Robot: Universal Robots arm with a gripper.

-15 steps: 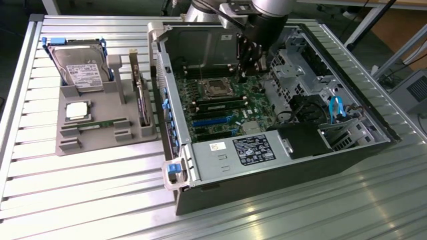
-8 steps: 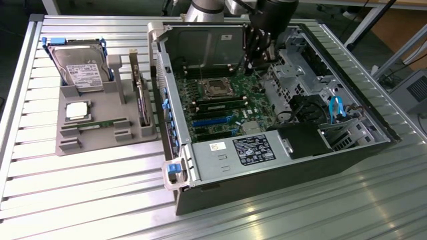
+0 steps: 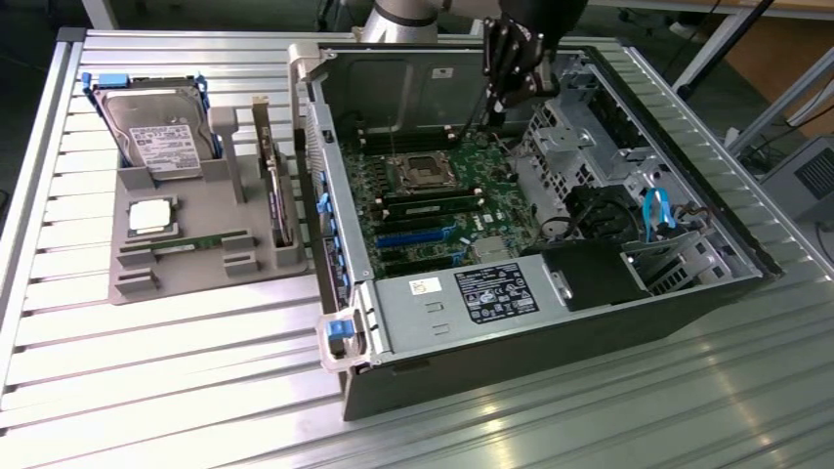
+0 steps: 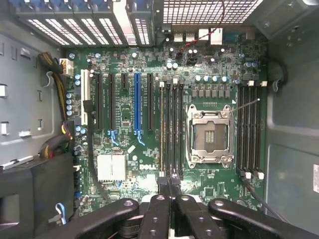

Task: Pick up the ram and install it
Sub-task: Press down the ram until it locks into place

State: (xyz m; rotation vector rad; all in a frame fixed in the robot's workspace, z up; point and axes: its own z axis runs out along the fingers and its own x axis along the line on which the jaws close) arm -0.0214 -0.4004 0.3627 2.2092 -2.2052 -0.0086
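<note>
Exterior view gives me the whole bench: an open computer case [image 3: 548,322] lies on its side on a slatted metal table [image 3: 170,391], and on the exterior view's left a grey holder tray [image 3: 195,278] stands just beside it. The ram [image 3: 198,241], a thin green stick, lies flat in a groove of this tray, below the silver processor chip [image 3: 152,215] and the hard drive [image 3: 156,137]. The drive carries a white label whose print I cannot read. A wider expansion card [image 3: 275,195] stands on its edge at the tray's side nearest the case. The gripper [image 3: 506,96] hangs over the far part of the case, above the motherboard [image 3: 450,239] and well apart from the ram. In the wrist view the gripper [image 4: 169,191] has its two black fingers [image 4: 155,211] pressed together, and I see no object held between them. Under it the green motherboard shows the empty processor socket [image 4: 209,135] with long memory slots on both sides, a blue slot [image 4: 136,104], and the white word DELL [image 4: 148,168] printed on the board. On the power supply [image 3: 456,298] there is a dark label [image 3: 493,291] and a small white sticker [image 3: 427,287]; their text is too small for me to read.
</note>
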